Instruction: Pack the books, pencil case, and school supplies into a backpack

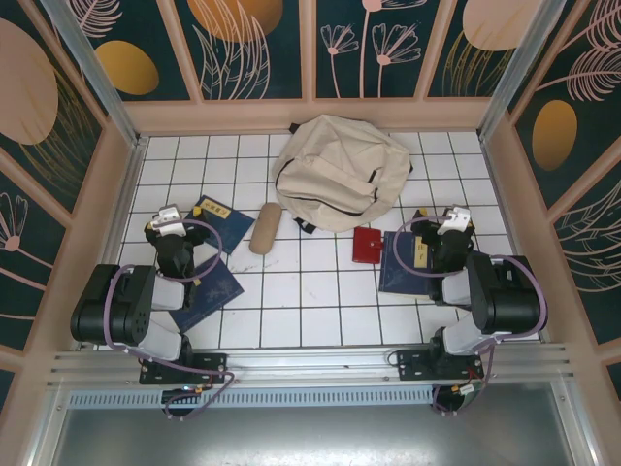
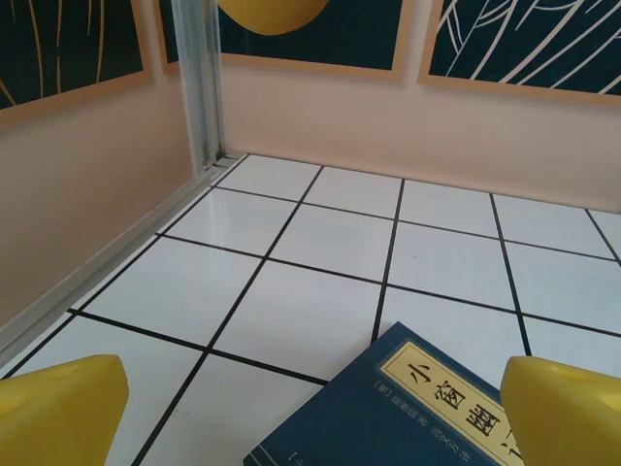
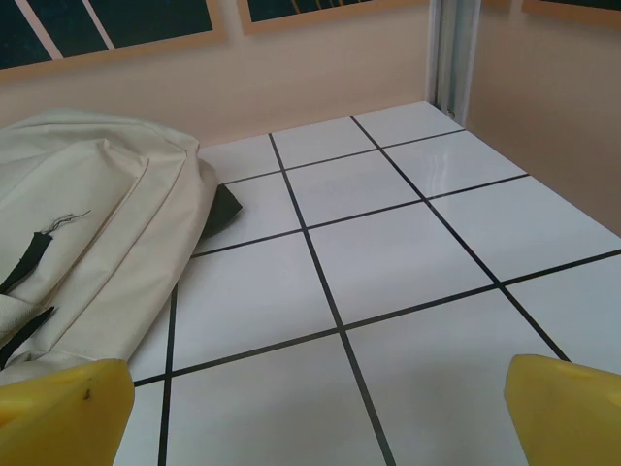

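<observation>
One cream backpack lies slumped at the far centre of the white tiled surface. Three navy books lie flat: two on the left, one near and one farther book, and a third book on the right. One tan pencil case sits just right of the farther left book. One red square case rests just left of the right book. The left jaws hang released, spread wide, yellow fingertips flanking a book's labelled corner. The right jaws are equally wide apart, fingertips over bare tile, with the backpack to their left.
</observation>
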Controlling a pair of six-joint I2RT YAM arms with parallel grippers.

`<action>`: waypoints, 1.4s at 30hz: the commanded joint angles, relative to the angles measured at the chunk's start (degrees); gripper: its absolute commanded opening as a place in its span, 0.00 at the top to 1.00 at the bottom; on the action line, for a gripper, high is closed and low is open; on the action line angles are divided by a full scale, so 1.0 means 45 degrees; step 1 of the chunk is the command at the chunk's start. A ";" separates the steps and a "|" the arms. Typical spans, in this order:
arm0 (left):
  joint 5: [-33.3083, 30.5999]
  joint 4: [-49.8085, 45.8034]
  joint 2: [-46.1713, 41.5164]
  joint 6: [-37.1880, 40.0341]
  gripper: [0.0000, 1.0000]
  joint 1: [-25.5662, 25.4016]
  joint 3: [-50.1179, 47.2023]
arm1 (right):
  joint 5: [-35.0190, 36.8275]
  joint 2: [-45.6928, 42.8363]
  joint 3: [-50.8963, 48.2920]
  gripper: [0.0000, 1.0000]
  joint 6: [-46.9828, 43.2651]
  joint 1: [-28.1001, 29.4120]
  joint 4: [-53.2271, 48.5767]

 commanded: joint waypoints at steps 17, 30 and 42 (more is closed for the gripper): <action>-0.0090 0.0447 0.0129 0.0170 0.01 0.0112 0.0225 | -0.0096 0.0145 0.0245 0.01 -0.0150 0.0012 0.0625; -0.0312 0.0085 -0.0696 0.0081 0.01 0.0107 0.0092 | 0.0184 -0.0605 -0.0427 0.01 -0.0310 0.0189 0.1272; -0.1002 -0.9277 -0.4371 -0.3853 0.01 0.0108 0.3829 | 0.1975 -0.5210 0.3972 0.01 0.2065 0.0656 -0.9326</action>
